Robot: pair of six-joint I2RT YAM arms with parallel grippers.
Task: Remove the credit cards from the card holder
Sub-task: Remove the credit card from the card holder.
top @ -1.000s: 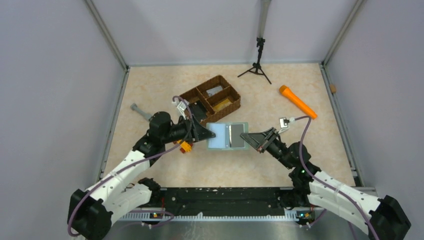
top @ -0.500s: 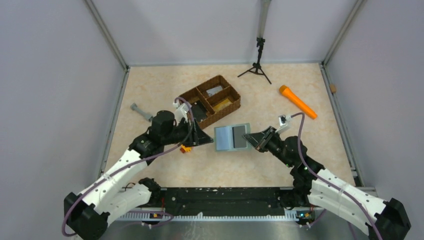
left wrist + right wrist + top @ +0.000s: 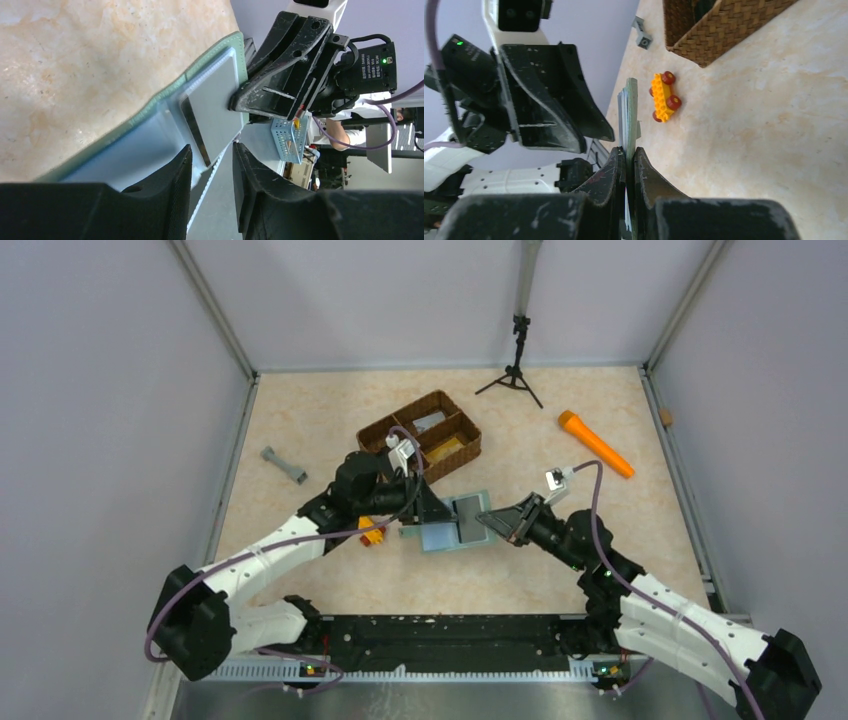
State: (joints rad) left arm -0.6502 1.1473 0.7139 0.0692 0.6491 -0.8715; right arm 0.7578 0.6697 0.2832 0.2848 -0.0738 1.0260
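We are seeing a grey-green card holder (image 3: 450, 536) with pale blue pockets at centre, a brown woven basket (image 3: 462, 458) above, an orange cylinder (image 3: 596, 445) upper right, mottled beige tabletop (image 3: 320, 410).

— What closes the space in?
— Plain pale lilac-grey wall panels (image 3: 400, 300) on three sides, joined by slim silver metal corner posts (image 3: 212, 310).
— And the surface?
— A beige marble-patterned tabletop (image 3: 320, 420), evenly lit, with soft shadows. A small black tripod stand (image 3: 516, 375) stands by the back wall; a black mounting rail (image 3: 440, 632) runs along the near edge.
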